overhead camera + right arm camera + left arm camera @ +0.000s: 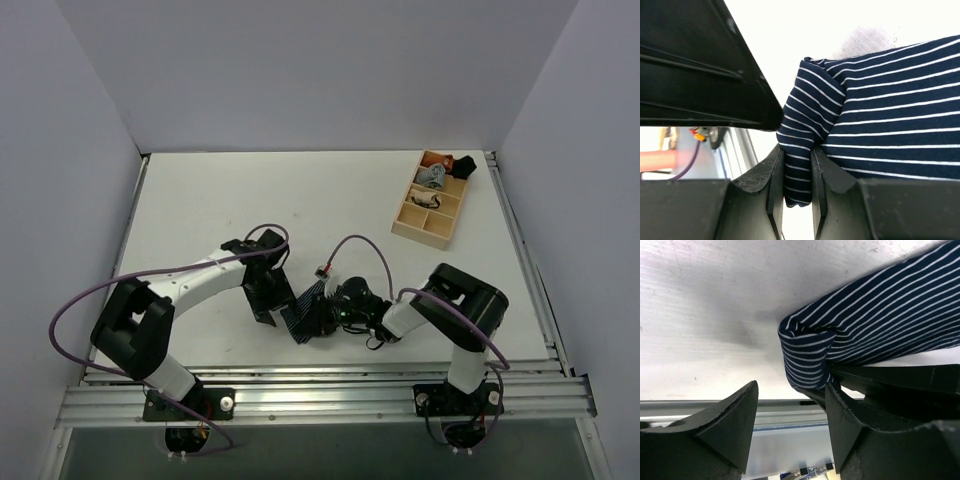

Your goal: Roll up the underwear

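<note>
White tabletop fills the scene, walled on three sides by plain pale panels. Near its front edge both arms reach toward each other, and the underwear (303,320) lies between them as a dark navy, pinstriped bundle, partly rolled.

The left gripper (791,387) is released: its jaws stand well apart and grasp nothing. The rolled end of the underwear (805,352) sits just ahead of its fingertips, over the gap, and rests against the inner edge of one finger (855,425); the other finger (735,430) is clear of the cloth. From that end the striped cloth runs away from this gripper across the table.

The right gripper (796,155) is clenched on the underwear (880,115), its two fingers pinching a narrow fold at the corner of the bundle; the rest of the cloth spreads beyond its fingertips to one side. A black gripper body (695,65) hangs close beside that pinched corner.

Well beyond the right gripper (338,312), toward the far corner of the table, stands a wooden tray (405,228) with compartments, a few small rolled garments (432,176) in its far end.
</note>
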Robot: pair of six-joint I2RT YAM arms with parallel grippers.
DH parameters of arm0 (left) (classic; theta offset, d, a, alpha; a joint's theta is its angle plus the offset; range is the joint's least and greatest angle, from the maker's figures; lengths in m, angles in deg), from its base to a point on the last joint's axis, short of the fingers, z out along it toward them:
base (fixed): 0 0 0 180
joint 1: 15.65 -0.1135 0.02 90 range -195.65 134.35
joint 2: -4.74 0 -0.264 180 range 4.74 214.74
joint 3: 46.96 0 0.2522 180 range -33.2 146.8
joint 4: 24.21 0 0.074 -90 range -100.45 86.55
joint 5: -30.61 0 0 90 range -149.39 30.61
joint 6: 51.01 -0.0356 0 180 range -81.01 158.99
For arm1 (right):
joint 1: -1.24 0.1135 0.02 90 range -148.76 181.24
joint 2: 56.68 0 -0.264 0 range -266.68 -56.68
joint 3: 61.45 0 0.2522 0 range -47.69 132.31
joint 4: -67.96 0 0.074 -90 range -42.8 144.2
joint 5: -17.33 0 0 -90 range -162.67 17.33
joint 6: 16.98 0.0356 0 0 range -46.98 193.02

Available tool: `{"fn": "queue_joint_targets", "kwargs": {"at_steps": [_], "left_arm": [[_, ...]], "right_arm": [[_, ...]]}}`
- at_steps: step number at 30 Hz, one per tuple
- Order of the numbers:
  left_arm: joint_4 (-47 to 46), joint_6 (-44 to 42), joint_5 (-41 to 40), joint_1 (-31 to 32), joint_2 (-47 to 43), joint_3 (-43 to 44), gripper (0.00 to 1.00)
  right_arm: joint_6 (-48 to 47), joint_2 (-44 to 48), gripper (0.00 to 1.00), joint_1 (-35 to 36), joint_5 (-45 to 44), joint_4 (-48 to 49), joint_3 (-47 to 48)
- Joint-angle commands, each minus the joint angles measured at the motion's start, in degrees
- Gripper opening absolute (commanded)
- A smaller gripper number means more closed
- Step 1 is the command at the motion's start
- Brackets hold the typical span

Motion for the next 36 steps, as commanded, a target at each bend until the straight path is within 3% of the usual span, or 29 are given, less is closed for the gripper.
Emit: {"fn": "queue_joint_targets", "kwargs": {"at_steps": [1, 10, 13, 15, 18, 19, 21, 24, 27, 31, 36], "left_arm": [[-5.64, 1.76, -0.85, 0.69, -1.16, -1.92, 0.64], [-10.22, 3.52, -2.78, 1.48, 1.91, -4.12, 0.65], [-10.74, 4.13, -3.04, 1.74, 3.76, -4.38, 0.58], [-10.13, 4.66, -3.05, 2.01, 4.72, -4.65, 0.41], [-7.86, 4.49, -3.13, 2.01, 6.39, -4.47, 0.14], [-7.32, 4.23, -2.78, 1.92, 6.66, -4.21, 0.10], [-3.30, 3.08, -2.34, 1.92, 8.58, -1.94, 0.03], [3.11, 0.89, -3.04, 1.92, 12.01, 2.89, 0.02], [7.08, -0.87, -1.47, 1.92, 15.17, 5.89, 0.02], [9.82, -1.75, -1.02, 1.92, 17.03, 9.23, 0.02], [12.02, -2.98, 0.20, 1.83, 20.19, 11.08, 0.02]], "right_arm": [[2.17, -6.31, 0.00, -0.84, 5.56, -2.82, -3.80], [5.43, -10.27, 0.00, -1.63, 9.43, 3.88, -5.21], [6.04, -10.18, 0.00, -2.51, 9.60, 4.49, -5.65], [6.57, -9.40, 0.01, -3.65, 9.69, 4.59, -5.83], [3.60, -3.70, 0.20, -4.09, 7.51, -4.52, -4.51], [1.76, -1.42, 0.26, -4.09, 5.93, -14.91, -2.25], [-2.73, 7.02, 0.39, -3.40, 0.48, -24.38, 0.05], [-8.27, 16.52, 0.46, -1.29, -10.64, -45.52, 6.37], [-12.30, 22.24, 0.48, 1.35, -20.32, -53.31, 11.13], [-15.31, 26.46, 0.49, 9.86, -30.90, -56.41, 14.12], [-16.54, 25.68, 0.52, 15.32, -39.25, -55.97, 16.05]]}}
